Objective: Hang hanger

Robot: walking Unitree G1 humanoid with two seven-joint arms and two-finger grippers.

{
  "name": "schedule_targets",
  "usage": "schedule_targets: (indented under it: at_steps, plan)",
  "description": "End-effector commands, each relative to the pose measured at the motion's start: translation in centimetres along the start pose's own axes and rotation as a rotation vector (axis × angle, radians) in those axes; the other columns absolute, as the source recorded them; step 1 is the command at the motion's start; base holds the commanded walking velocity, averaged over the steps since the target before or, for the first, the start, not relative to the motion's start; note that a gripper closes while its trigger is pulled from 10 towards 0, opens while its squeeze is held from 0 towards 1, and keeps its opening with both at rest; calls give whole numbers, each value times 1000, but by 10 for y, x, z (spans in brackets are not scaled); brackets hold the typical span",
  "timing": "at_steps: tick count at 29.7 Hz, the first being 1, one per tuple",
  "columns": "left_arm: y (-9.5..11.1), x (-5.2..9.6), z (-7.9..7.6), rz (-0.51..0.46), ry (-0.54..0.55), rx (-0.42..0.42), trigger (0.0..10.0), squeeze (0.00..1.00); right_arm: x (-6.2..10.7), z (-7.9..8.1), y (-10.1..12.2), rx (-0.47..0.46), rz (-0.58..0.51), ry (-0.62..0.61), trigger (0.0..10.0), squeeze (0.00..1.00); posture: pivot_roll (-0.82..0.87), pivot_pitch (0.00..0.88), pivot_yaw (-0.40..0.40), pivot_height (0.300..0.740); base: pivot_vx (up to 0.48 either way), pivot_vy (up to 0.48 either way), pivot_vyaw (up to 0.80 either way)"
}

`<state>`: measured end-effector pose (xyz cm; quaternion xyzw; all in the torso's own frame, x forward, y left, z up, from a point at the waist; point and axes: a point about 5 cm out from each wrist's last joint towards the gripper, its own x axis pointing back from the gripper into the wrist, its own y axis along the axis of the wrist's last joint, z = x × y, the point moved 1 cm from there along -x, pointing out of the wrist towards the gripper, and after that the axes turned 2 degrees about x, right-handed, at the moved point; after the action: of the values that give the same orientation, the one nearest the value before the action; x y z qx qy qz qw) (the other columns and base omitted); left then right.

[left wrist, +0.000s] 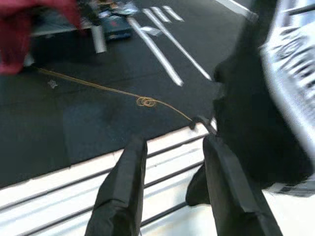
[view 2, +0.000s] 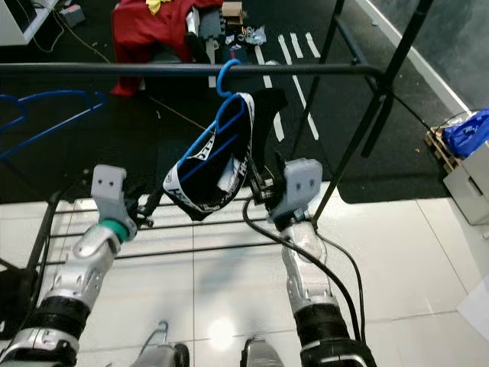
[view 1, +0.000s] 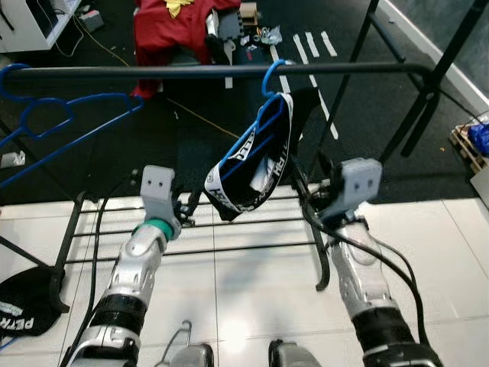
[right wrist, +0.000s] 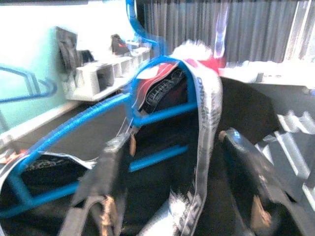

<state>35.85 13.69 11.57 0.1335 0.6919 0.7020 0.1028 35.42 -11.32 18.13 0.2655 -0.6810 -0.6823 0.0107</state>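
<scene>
A blue hanger carrying a black garment with white lettered bands hangs by its hook on the black rail, tilted. My right gripper is open; the hanger's blue frame and the garment's white band lie between its fingers. In the head views it sits just right of the garment's lower edge. My left gripper is open and holds nothing, with the garment close beside it; it is low and to the left of the garment. An empty blue hanger hangs further left.
The rack's base bars cross the white tile floor under my arms, and its slanted legs rise on the right. A black cap lies at the left. A wire hanger lies near my feet. Red cloth sits beyond the rail.
</scene>
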Motion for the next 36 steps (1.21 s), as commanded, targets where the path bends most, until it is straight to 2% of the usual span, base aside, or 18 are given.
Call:
schedule_targets:
  at_steps: [1, 5, 6, 7, 10, 13, 14, 17, 20, 22, 30, 34, 35, 36]
  plan:
    - [-1, -3, -10, 5, -55, -25, 10000, 0, -9, 2, 2, -46, 25, 17, 10000, 1000, 3, 81, 79, 740, 0, 0, 0]
    - [4, -8, -18, -8, -95, -23, 10000, 0, -22, -1, 13, -91, 12, -2, 10000, 1000, 6, 81, 84, 740, 0, 0, 0]
    - [6, -10, -24, -13, -124, -20, 10000, 0, -28, -2, 19, -126, 12, -3, 10000, 1000, 6, 81, 86, 740, 0, 0, 0]
    - [8, -12, -30, -22, -154, -14, 10000, 0, -32, -1, 22, -149, 20, 9, 10000, 0, 5, 82, 91, 740, 0, 0, 0]
    - [9, -14, -37, -28, -188, -9, 10000, 0, -36, 1, 25, -171, 34, 38, 10000, 0, 5, 82, 91, 740, 0, 0, 0]
    - [12, -15, -51, -42, -279, 13, 10000, 0, -39, 5, 26, -174, 67, 91, 10000, 0, 5, 83, 98, 740, 0, 0, 0]
    - [14, -14, -60, -53, -330, 19, 10000, 0, -40, 5, 25, -174, 85, 99, 10000, 0, 5, 85, 101, 740, 0, 0, 0]
    - [16, -13, -67, -61, -372, 25, 10000, 0, -41, 3, 23, -173, 103, 99, 10000, 0, 4, 87, 103, 740, 0, 0, 0]
    - [19, -11, -78, -77, -437, 16, 10000, 0, -44, -2, 21, -143, 174, 121, 10000, 0, 5, 94, 99, 740, 0, 0, 0]
    - [22, -9, -81, -87, -451, 5, 10000, 0, -45, -5, 23, -114, 214, 132, 10000, 0, 5, 98, 94, 740, 0, 0, 0]
    - [25, -4, -83, -107, -479, -10, 10000, 0, -46, -12, 27, -80, 257, 132, 10000, 0, 4, 102, 93, 740, 0, 0, 0]
    - [23, -1, -78, -101, -468, -23, 10000, 0, -44, -19, 25, -41, 260, 154, 10000, 0, 4, 107, 88, 740, 0, 0, 0]
    - [24, 0, -75, -101, -457, -24, 10000, 0, -44, -21, 27, -31, 255, 163, 5451, 0, 6, 112, 84, 740, 0, 0, 0]
    - [24, 0, -75, -101, -457, -24, 10000, 0, -44, -21, 27, -31, 255, 163, 5451, 0, 6, 112, 84, 740, 0, 0, 0]
